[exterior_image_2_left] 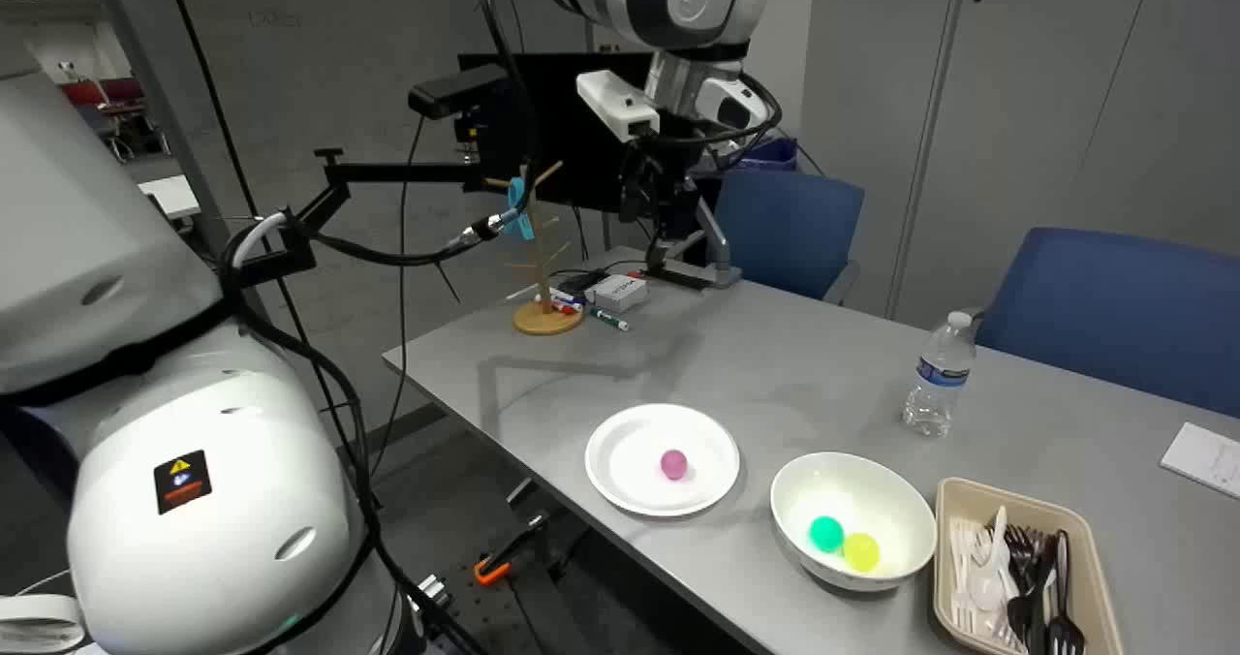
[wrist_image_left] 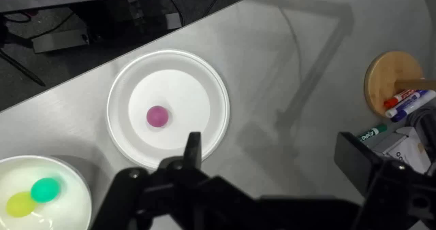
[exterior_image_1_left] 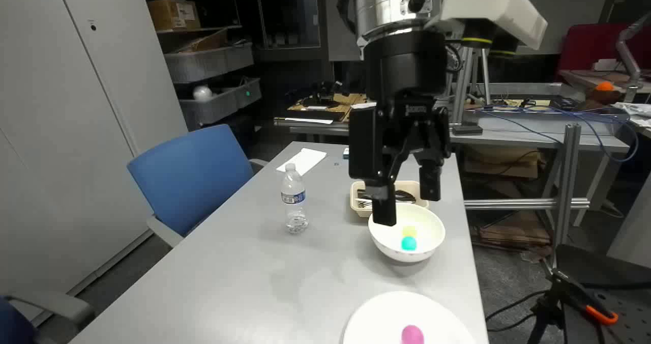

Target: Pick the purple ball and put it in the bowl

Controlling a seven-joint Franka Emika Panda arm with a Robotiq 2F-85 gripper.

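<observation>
The purple ball (exterior_image_1_left: 412,335) lies on the flat white plate (exterior_image_1_left: 376,317); the ball also shows in an exterior view (exterior_image_2_left: 674,464) and left of my fingers in the wrist view (wrist_image_left: 157,116). The white bowl (exterior_image_2_left: 901,503) stands beside the plate and holds a teal-green ball (exterior_image_2_left: 826,534) and a yellow ball (exterior_image_2_left: 860,551). The bowl also shows in an exterior view (exterior_image_1_left: 407,257) and at the lower left of the wrist view (wrist_image_left: 73,202). My gripper (wrist_image_left: 269,140) is open and empty above the table, its left finger overlapping the plate's edge in the wrist view. It also shows in an exterior view (exterior_image_1_left: 409,201).
A clear water bottle (exterior_image_2_left: 938,374) stands behind the bowl. A beige tray (exterior_image_2_left: 952,500) of cutlery is beside the bowl. A wooden stand (exterior_image_2_left: 545,320), markers (exterior_image_2_left: 608,320) and a white box (exterior_image_2_left: 617,293) are at the table's far end. A black camera bracket (exterior_image_2_left: 397,172) juts over the table's side.
</observation>
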